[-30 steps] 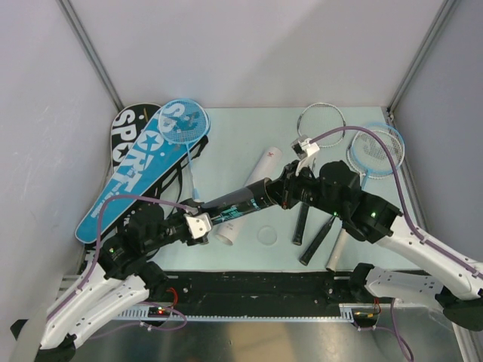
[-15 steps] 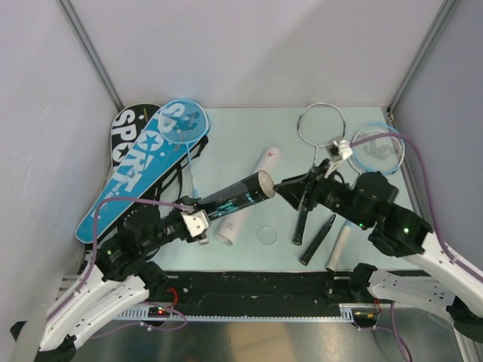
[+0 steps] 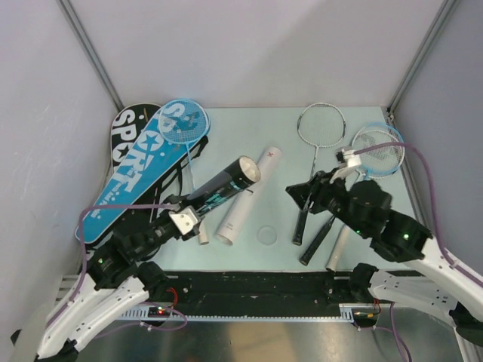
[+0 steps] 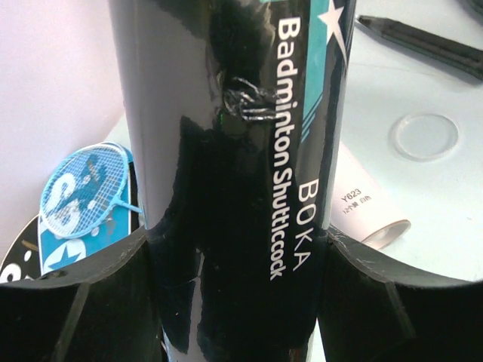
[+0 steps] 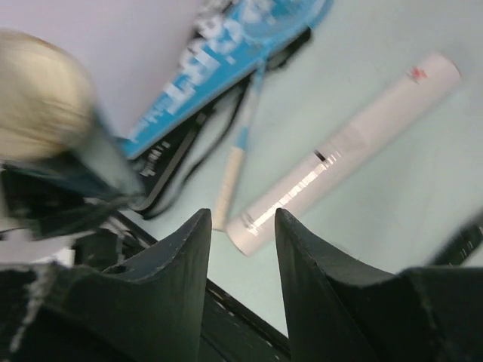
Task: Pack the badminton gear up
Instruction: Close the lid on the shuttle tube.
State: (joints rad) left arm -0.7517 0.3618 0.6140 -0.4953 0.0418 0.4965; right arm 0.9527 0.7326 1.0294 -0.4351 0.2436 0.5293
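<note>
I'm backing my right gripper [image 5: 241,217] off the mouth of the black tube [image 3: 223,187]. 1 s ago it was pinched shut right at that opening; now the fingers are standing apart with nothing between them, hovering over the racket handles. I'm reading that as an empty hand at the tube, so this hand is already free for the next item.

My left gripper [image 4: 238,264] is clamping the black tube low on its body, 1 finger on each side, and is tipping it steeper than 1 s ago, with the open end rising toward the back wall.

Containers:
- black tube: the mouth is showing pale in the right wrist view but it's blurred, so I can't tell what's sitting inside
- white tube [image 3: 238,215]: lying on the table just beside and partly under the black one, contents not visible
- clear lid [image 3: 266,235]: lying loose on the table, so I'm judging capping as not yet done
- blue cover [image 3: 128,177] and black cover [image 3: 127,121]: lying far left, 1 blue racket [image 3: 185,121] resting on top, not inside

No loose shuttlecocks are showing on the table
</note>
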